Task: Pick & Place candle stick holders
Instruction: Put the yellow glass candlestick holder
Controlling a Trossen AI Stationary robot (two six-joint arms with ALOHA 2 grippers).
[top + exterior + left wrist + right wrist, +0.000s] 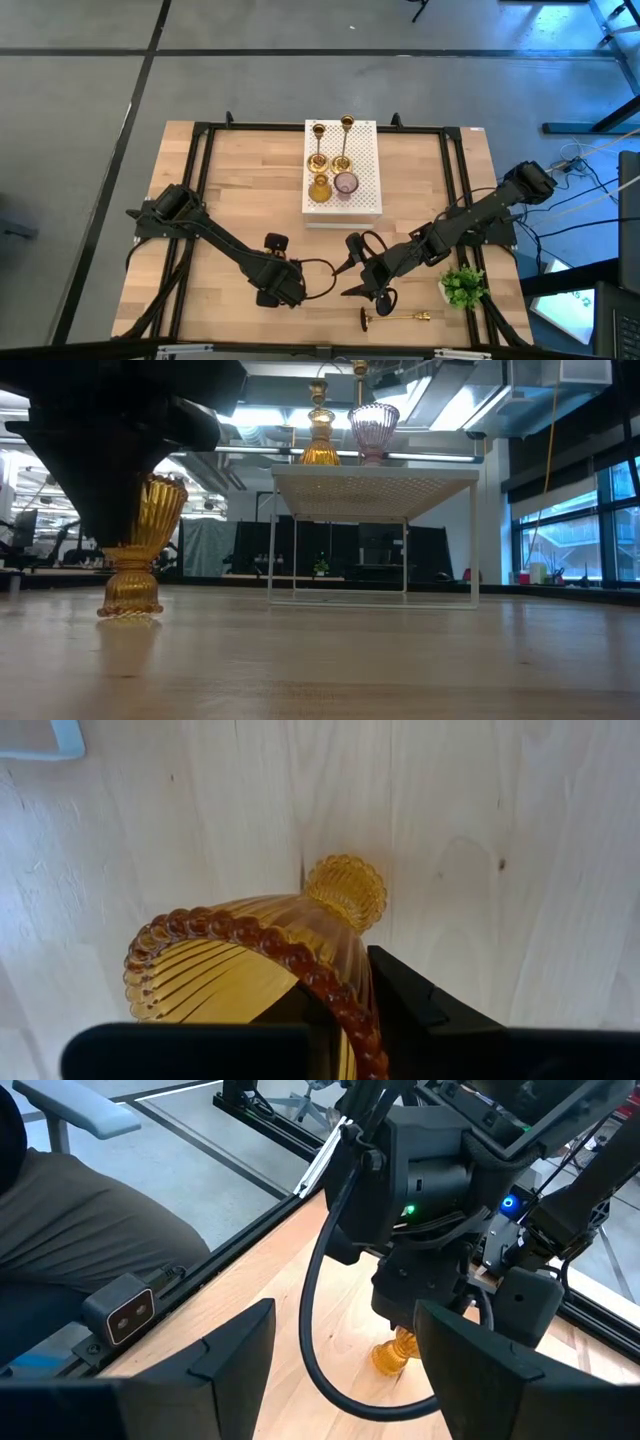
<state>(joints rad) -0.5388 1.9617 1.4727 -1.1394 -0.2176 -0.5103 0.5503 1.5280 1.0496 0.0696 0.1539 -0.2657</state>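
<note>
Pale butcher-block wood (pixel 240 190), striped in light planks and framed by black rails, forms the table under both dark arms. Near its front edge the left gripper (pixel 279 283) reaches down over a ribbed amber glass goblet holder (pixel 142 546), its dark fingers (pixel 410 1000) closed on the beaded rim, one inside the fluted bowl and one outside it; the holder stands upright on its knobbed, scalloped foot on the wood, and from the wrist the foot (pixel 346 890) shows as a small round frill below the flaring bowl. Just to that gripper's right, the right gripper (pixel 352 279) hovers with its two black fingers spread wide and nothing between them, a black cable looping beside it. Close in front of it a slim shiny brass candlestick (pixel 392 317) lies on its side on the wood, round base toward the left. A small green leafy plant (pixel 462 286) sits near the right rail. Further back, mid-table, a white perforated box (pixel 365 180) on thin white legs carries four more holders: two tall brass candlesticks (pixel 331 142) at the rear, and in front of them a second amber glass goblet (pixel 319 188) beside a pinkish-purple ribbed glass goblet (pixel 346 184), the amber one upside down, the other upright
</note>
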